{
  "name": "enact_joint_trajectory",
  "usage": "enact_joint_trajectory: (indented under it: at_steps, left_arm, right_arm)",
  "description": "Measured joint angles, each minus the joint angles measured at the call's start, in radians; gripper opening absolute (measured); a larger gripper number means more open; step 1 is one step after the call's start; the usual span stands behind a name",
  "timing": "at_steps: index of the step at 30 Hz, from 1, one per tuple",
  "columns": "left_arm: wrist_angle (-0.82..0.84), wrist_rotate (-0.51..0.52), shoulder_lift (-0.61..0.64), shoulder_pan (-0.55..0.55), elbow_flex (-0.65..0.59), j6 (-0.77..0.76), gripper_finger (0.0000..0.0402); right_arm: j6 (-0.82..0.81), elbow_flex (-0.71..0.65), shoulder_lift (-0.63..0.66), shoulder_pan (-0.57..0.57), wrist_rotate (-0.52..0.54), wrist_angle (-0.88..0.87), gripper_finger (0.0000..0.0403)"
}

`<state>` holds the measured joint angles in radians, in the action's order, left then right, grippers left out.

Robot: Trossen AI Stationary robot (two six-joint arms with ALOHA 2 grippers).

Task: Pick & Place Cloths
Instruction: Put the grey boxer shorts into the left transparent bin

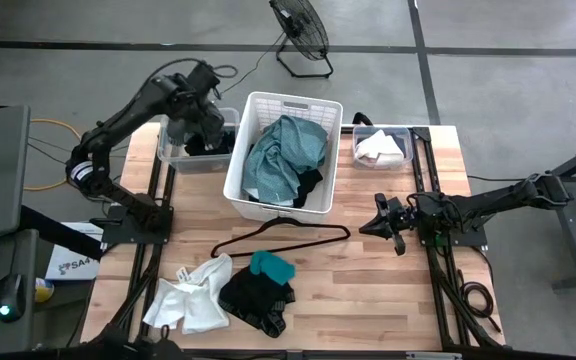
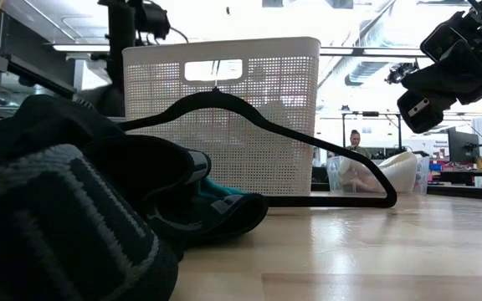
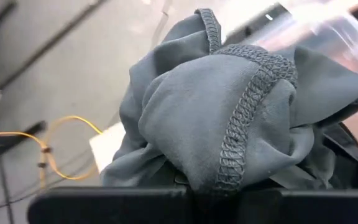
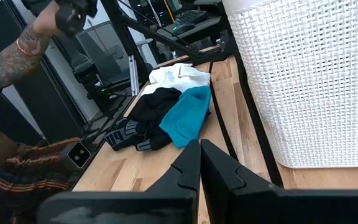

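Note:
My left gripper (image 1: 204, 118) hangs over the clear bin (image 1: 173, 152) at the table's far left, shut on a grey cloth (image 3: 229, 112) that fills the left wrist view and hides the fingertips. A white basket (image 1: 258, 105) at the far middle holds a large teal-green cloth (image 1: 283, 155) and a black one. Near the front edge lie a white cloth (image 1: 193, 295), a black cloth (image 1: 256, 300) and a small teal cloth (image 1: 271, 265). My right gripper (image 1: 380, 222) waits shut at the table's right side, above the wood. My left gripper holds the grey cloth as a bunched wad of several folds with a stitched hem (image 3: 241, 124) running across it. The cloth itself hides the fingertips and the place of contact. The wad hangs in front of the gripper, above the clear bin's rim (image 3: 328, 31).
A black wire hanger (image 1: 278, 238) lies on the wood between the basket and the front cloths. A second clear bin (image 1: 408, 135) at the far right holds a white cloth (image 1: 378, 150). A person's arm (image 4: 17, 53) shows beyond the table's front edge.

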<state>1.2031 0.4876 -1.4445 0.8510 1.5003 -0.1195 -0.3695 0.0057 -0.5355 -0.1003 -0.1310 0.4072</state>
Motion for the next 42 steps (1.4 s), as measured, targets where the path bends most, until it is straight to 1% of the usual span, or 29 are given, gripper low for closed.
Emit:
enact_joint_trajectory:
  at_steps: [7, 13, 15, 18, 22, 26, 29, 39, 42]
  left_arm:
    - [-0.058, -0.144, 0.0, 0.001, -0.136, -0.047, 0.0008]
    - [-0.156, -0.2, 0.0, 0.001, -0.226, -0.066, 0.0008]
    - [-0.184, -0.242, 0.0, 0.017, -0.253, -0.069, 0.0008]
    - [-0.226, -0.333, 0.0, 0.059, -0.293, -0.069, 0.0008]
    - [-0.275, -0.405, 0.0, 0.118, -0.341, -0.072, 0.0008]
    - [-0.298, -0.451, 0.0, 0.165, -0.374, -0.071, 0.0008]
    - [-0.313, -0.479, 0.001, 0.18, -0.394, -0.069, 0.0008]
    - [-0.366, -0.493, 0.001, 0.179, -0.438, -0.068, 0.0009]
    - [-0.372, -0.497, 0.001, 0.177, -0.438, -0.066, 0.0025]
  right_arm:
    - [0.0, 0.0, 0.0, 0.0, 0.0, 0.0, 0.0003]
    - [0.0, 0.0, 0.0, 0.0, 0.0, 0.0, 0.0003]
    - [0.0, 0.0, 0.0, 0.0, 0.0, 0.0, 0.0003]
    - [0.0, 0.0, 0.0, 0.0, 0.0, 0.0, 0.0003]
    - [0.0, 0.0, 0.0, 0.0, 0.0, 0.0, 0.0003]
    - [0.0, 0.0, 0.0, 0.0, 0.0, 0.0, 0.0003]
    - [0.0, 0.0, 0.0, 0.0, 0.0, 0.0, 0.0003]
    - [0.0, 0.0, 0.0, 0.0, 0.0, 0.0, 0.0003]
    - [0.0, 0.0, 0.0, 0.0, 0.0, 0.0, 0.0003]
